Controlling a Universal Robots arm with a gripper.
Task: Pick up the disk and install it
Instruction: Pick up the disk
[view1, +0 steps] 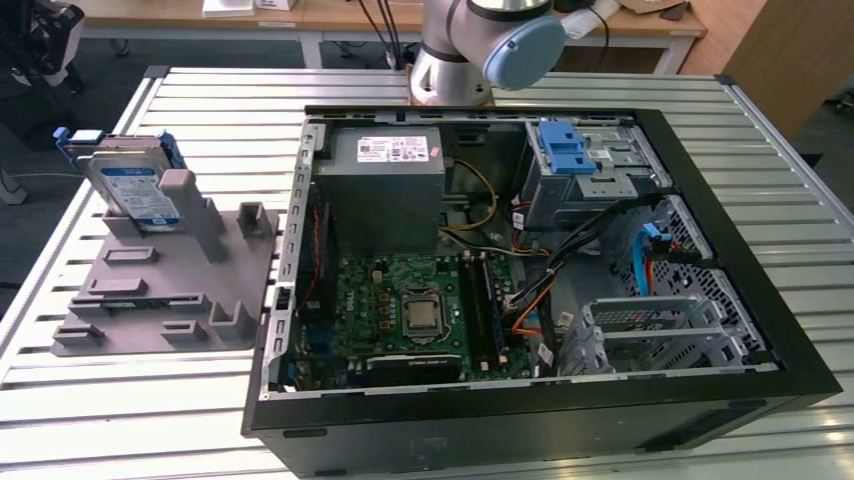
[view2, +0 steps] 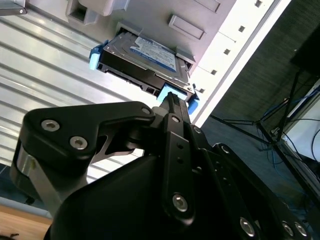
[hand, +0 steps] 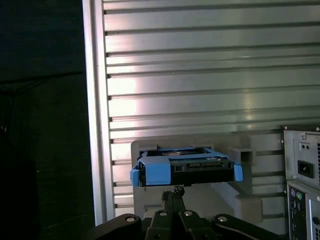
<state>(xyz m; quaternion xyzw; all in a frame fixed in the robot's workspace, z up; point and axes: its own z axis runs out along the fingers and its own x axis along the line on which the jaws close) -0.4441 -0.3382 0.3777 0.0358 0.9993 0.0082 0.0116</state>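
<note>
Gripper (hand: 172, 192) closed, empty — disk (hand: 187, 168) stands on edge close ahead, its long axis crosswise to the jaws.

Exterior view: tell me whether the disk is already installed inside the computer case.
No, the disk stands upright in the grey holder at the exterior view's left, outside the computer case.

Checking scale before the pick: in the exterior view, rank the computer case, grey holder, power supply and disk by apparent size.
1. computer case
2. grey holder
3. power supply
4. disk, partly hidden by the holder
</note>
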